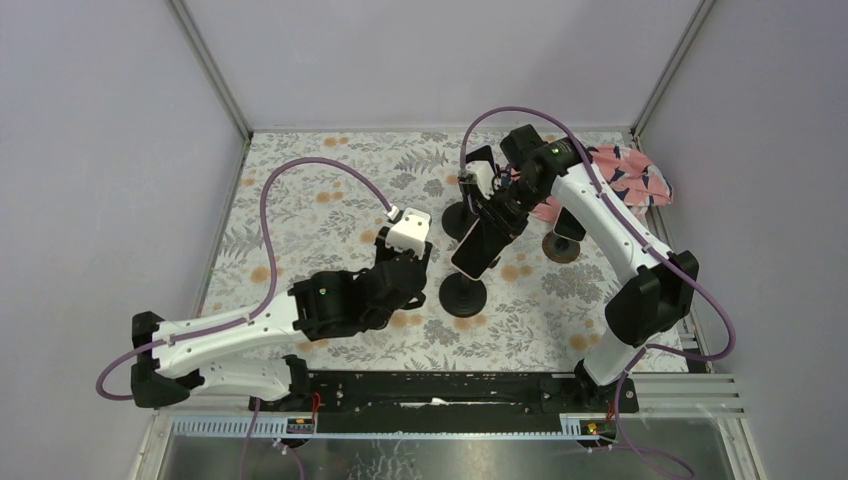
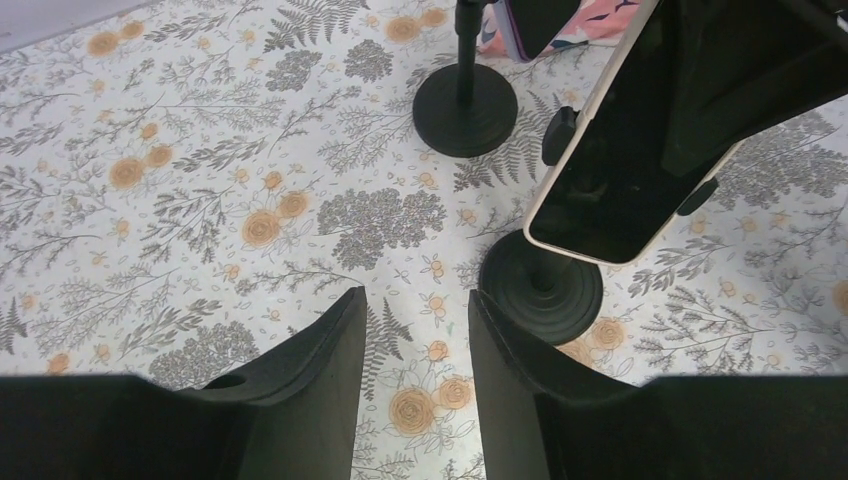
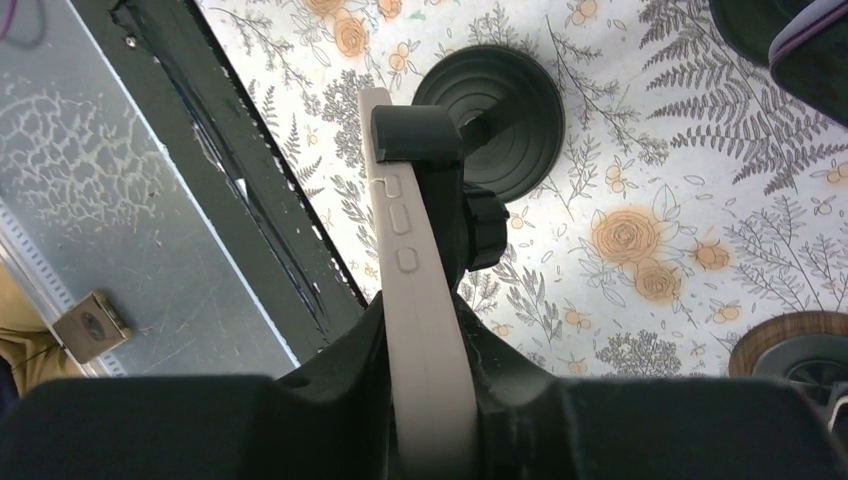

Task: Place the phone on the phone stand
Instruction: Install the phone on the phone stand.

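Note:
The phone [image 1: 478, 245], dark-screened in a beige case, tilts above the phone stand, whose round black base [image 1: 463, 296] rests on the floral mat. My right gripper [image 1: 497, 215] is shut on the phone's upper end. In the right wrist view the beige edge of the phone [image 3: 415, 270] runs between my jaws, and the stand's black clamp [image 3: 415, 135] hooks over its far end. In the left wrist view the phone [image 2: 620, 170] sits over the stand base [image 2: 541, 285], with clamp tabs at its sides. My left gripper [image 2: 415, 310] is open and holds nothing, just left of that base [image 1: 415, 268].
A second black stand [image 1: 462, 218] [image 2: 465, 95] rises behind the phone. A brown-rimmed round base [image 1: 560, 248] [image 3: 790, 350] lies to the right. A pink patterned cloth [image 1: 630, 178] is at the back right. A black rail [image 1: 440, 390] lines the near edge.

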`<state>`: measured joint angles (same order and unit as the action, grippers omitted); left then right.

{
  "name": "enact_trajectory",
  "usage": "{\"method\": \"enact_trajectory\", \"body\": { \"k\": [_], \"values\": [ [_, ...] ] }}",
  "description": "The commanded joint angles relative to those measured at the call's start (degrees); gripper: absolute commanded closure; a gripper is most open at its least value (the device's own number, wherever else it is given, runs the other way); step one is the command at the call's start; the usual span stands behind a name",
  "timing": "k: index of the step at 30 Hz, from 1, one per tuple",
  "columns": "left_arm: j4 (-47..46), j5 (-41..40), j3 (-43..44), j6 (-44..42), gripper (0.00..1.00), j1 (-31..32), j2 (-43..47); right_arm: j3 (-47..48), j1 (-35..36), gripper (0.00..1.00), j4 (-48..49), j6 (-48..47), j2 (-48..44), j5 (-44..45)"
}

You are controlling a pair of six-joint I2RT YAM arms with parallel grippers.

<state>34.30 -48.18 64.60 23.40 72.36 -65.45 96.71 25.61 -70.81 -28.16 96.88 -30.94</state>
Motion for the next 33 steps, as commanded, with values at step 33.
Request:
{"method": "enact_trajectory", "body": {
  "k": [33],
  "values": [
    [-12.7,6.2,-8.5,-2.7,0.47,0.2,5.2,1.5,3.0,0.48,-5.9,-9.1,-0.3,8.4]
  ]
}}
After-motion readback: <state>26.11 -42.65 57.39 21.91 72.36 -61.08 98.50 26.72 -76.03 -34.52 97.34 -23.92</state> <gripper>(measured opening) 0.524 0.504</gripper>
